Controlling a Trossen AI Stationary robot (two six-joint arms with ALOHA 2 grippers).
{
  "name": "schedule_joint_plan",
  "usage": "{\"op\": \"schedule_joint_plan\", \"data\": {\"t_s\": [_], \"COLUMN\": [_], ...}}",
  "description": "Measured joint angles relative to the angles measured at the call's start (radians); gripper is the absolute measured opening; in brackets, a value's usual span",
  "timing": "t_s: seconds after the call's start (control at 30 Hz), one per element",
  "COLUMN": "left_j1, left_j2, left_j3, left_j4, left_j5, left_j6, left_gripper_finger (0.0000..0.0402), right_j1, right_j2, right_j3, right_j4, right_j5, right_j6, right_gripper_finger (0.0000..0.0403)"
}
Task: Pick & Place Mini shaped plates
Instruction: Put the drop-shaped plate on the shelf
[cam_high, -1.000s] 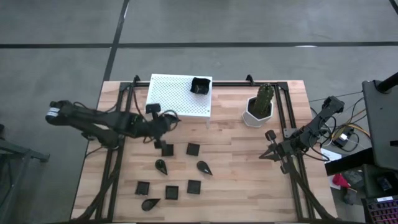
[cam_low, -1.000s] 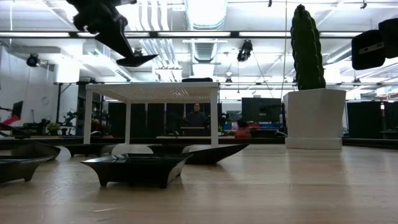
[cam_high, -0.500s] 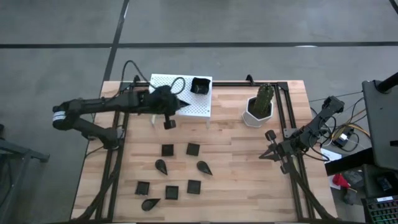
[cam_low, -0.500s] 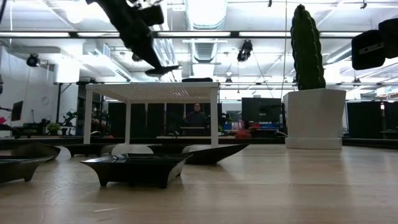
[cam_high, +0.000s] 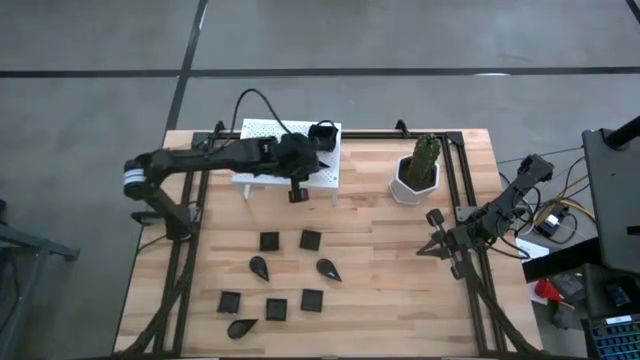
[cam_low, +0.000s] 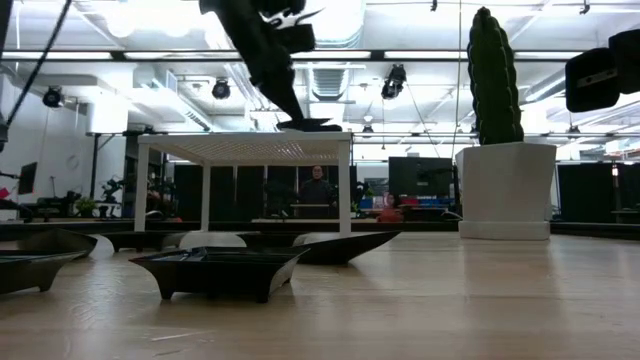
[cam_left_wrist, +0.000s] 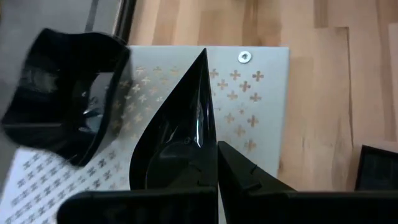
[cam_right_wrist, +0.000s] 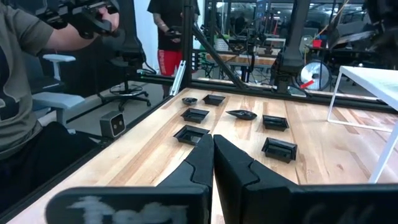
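Observation:
My left gripper (cam_high: 308, 155) hangs over the white perforated rack (cam_high: 262, 140), shut on a black leaf-shaped mini plate (cam_left_wrist: 180, 124). In the low view this plate (cam_low: 308, 125) hovers just above the rack top (cam_low: 240, 140). A raised-rim square plate (cam_high: 322, 135) rests on the rack's far right corner, close beside the held one (cam_left_wrist: 62, 99). Several more black plates lie flat on the wood nearer the front, among them squares (cam_high: 269, 241) (cam_high: 311, 239) and leaf shapes (cam_high: 259, 266) (cam_high: 328, 268). My right gripper (cam_high: 432, 247) waits shut and empty at the table's right side. My left gripper pinches the leaf plate's wide end (cam_left_wrist: 200, 163) between its two fingers, which slant down from the table's left. The plate's pointed tip (cam_left_wrist: 203, 56) faces away from the fingers. It is lifted clear of the rack and lies about level.
A white pot with a green cactus (cam_high: 417, 172) stands at the back right of the rack. Black metal rails (cam_high: 452, 170) run along the table's sides. Bare wood (cam_high: 380, 290) lies between the plates and my right gripper. A person (cam_right_wrist: 25, 93) sits beyond the table.
My left gripper has carried the leaf plate from beside the rack's near left corner toward the table's right and far edges, ending over the rack's right part near the square plate. It has stayed shut on the plate, which keeps level.

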Motion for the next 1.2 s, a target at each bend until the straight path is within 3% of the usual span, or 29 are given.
{"op": "schedule_joint_plan", "data": {"t_s": [0.27, 1.2], "left_j1": [0.012, 0.018], "left_j2": [0.055, 0.053], "left_j3": [0.024, 0.016], "left_j4": [-0.004, 0.012], "left_j5": [-0.001, 0.013], "left_j6": [0.003, -0.014], "left_gripper_finger": [0.0000, 0.0001], "right_j1": [0.000, 0.000], "right_j2": [0.000, 0.000], "right_j3": [0.000, 0.000], "right_j4": [0.000, 0.000], "right_j5": [0.000, 0.000], "right_j6": [0.001, 0.001], "right_gripper_finger": [0.0008, 0.0008]}}
